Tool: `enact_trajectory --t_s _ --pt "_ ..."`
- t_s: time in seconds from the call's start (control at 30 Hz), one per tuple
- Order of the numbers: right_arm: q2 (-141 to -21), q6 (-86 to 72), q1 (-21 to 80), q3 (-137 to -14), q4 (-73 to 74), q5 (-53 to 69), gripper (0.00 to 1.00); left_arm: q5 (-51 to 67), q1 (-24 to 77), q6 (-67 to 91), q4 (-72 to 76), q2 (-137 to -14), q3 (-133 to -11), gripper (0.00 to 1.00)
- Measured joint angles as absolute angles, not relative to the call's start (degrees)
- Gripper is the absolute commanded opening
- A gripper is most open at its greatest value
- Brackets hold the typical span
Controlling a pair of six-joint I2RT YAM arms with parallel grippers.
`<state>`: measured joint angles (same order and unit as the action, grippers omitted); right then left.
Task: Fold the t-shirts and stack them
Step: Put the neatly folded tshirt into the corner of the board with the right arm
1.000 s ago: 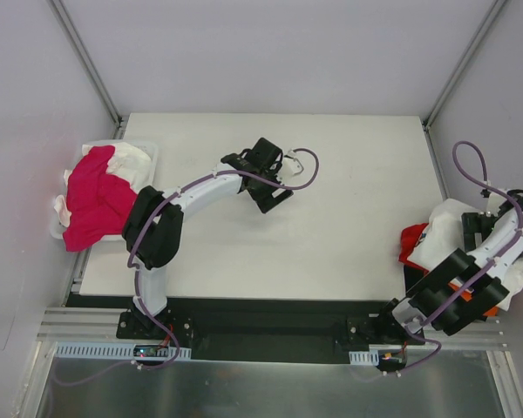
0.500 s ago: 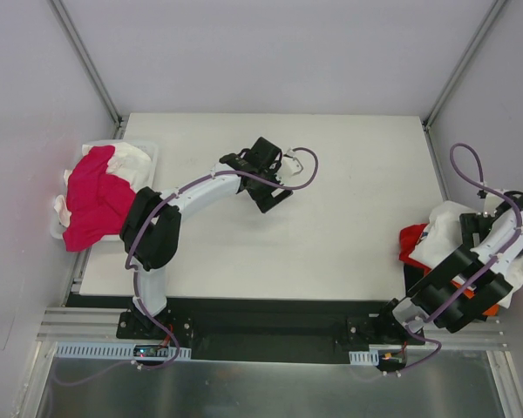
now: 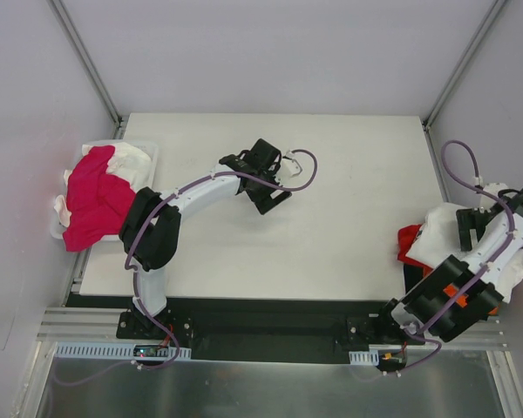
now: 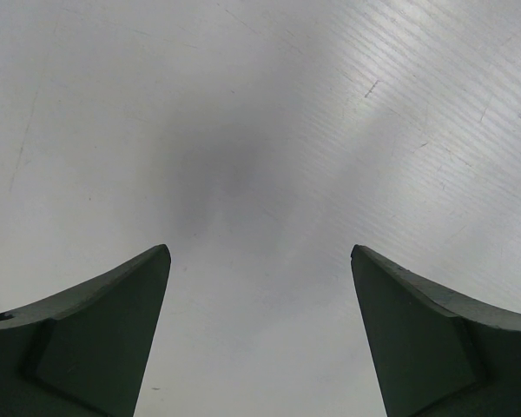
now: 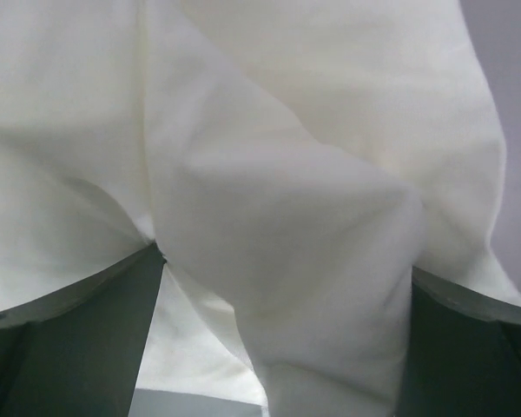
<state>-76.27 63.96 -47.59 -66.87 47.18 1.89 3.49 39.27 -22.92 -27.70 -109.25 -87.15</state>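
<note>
Tabletop (image 3: pixel 357 218) is bare in the middle, probably kept free as the folding area. T-shirts sit in two heaps off its sides. On the left, a magenta tee (image 3: pixel 91 200) lies over white cloth in a bin (image 3: pixel 150 153). On the right, a crumpled white tee (image 3: pixel 443 228) lies on a red one (image 3: pixel 409 245) at the tabletop's right edge. An orange patch shows under the right arm, can't tell if it's cloth.

Right tool (image 5: pixel 286 261) is down in the white tee, jaws spread wide with a fold bulging between them, not pinched yet; likely about to grab it for folding. Left tool (image 4: pixel 260 252) hangs over bare tabletop, jaws wide apart, holding nothing, probably waiting for a shirt.

No print, brand or writing is readable in any view.
</note>
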Motion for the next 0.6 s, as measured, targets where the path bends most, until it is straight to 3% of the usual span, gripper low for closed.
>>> enact_trajectory --t_s 0.37,0.6 --pt "-64.62 62.24 -40.82 -76.49 53.10 1.21 0.96 3.51 39.27 -22.90 -27.73 -109.25 -87.15 0.86" --pt "-62.50 60.90 -39.62 -76.05 55.51 1.30 0.96 3.51 39.27 -22.90 -27.70 -109.25 -87.15 0.86"
